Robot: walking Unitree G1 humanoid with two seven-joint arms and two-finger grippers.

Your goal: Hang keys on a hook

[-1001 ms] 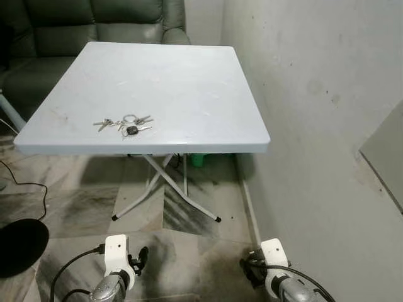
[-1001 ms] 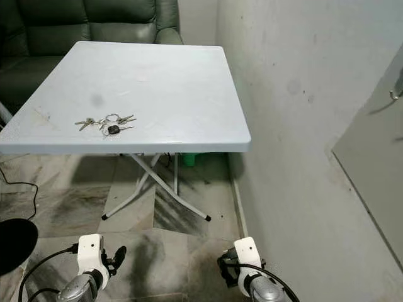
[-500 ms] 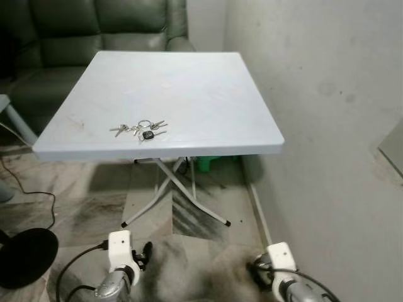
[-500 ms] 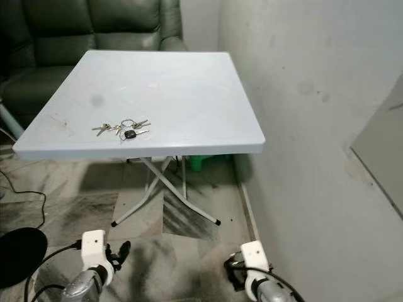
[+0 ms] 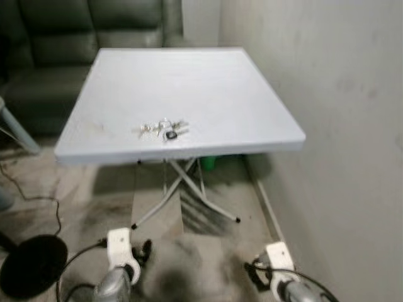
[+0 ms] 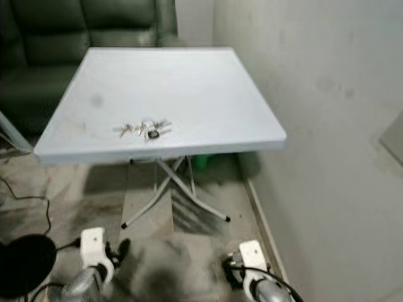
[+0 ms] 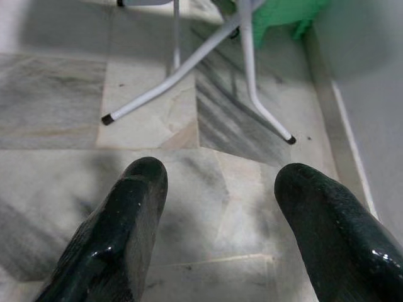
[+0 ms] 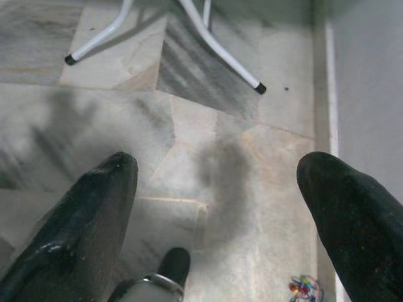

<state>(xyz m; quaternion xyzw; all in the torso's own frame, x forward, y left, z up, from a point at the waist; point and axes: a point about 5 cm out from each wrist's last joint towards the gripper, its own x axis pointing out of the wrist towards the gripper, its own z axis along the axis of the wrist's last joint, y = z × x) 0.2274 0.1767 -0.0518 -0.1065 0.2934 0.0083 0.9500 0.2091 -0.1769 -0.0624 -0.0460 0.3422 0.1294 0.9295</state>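
Scene before me, largest element first. A dark green sofa (image 5: 75,38) spans the far left, against a pale wall (image 5: 340,126) that runs down my right side. A square, light grey folding table (image 5: 208,94) stands between sofa and wall on crossed white legs (image 5: 182,198), over a marbled tile floor (image 7: 56,88). A round black object (image 5: 31,264) lies on the floor at near left with a dark cable (image 5: 44,201) trailing beside it; blur leaves its identity uncertain, possibly a fan base. A green item (image 7: 277,16) sits on the floor under the table, beside the wall.

The keys (image 5: 162,130), a small bunch with one black fob, lie flat on the table top near its near edge, left of centre, well apart from both of my arms.

My left end effector (image 7: 214,182) hangs low over the tiles near the table legs, its two black fingers (image 7: 135,207) spread wide and empty. My right end effector (image 8: 217,170) hangs likewise near the wall, fingers (image 8: 101,201) spread, holding nothing. A tiny multicoloured scrap (image 8: 301,288) lies on the floor by the wall's foot.
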